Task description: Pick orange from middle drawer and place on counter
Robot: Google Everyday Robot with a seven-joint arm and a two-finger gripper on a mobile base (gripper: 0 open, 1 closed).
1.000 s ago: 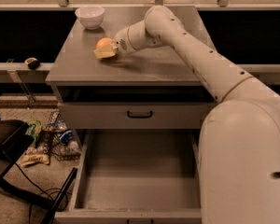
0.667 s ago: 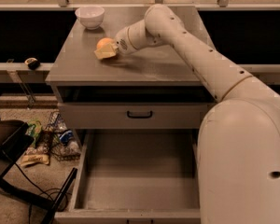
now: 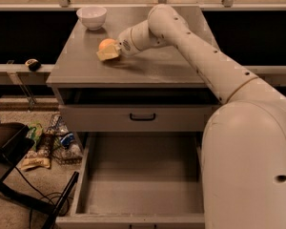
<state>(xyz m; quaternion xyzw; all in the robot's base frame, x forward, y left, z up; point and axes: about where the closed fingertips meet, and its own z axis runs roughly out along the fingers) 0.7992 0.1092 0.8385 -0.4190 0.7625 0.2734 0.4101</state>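
Dim warm light, tool (image 3: 109,52) over counter (image 3: 152,68) casting shadow

Change overall: none that shows across the last second.
Gripper (image 3: 109,51): same place as before, low over the counter's (image 3: 148,73) left half, between the left edge and the middle, closer to the front edge than the back.
Orange (image 3: 106,44): no shift; it sits at the gripper's tip, on the side toward the left edge, as before.
Arm (image 3: 205,66): same reach, in over the front right corner and across the counter.

On counter (image 3: 157,67), gripper (image 3: 107,51) meets orange (image 3: 106,44); middle drawer (image 3: 143,178) open below.
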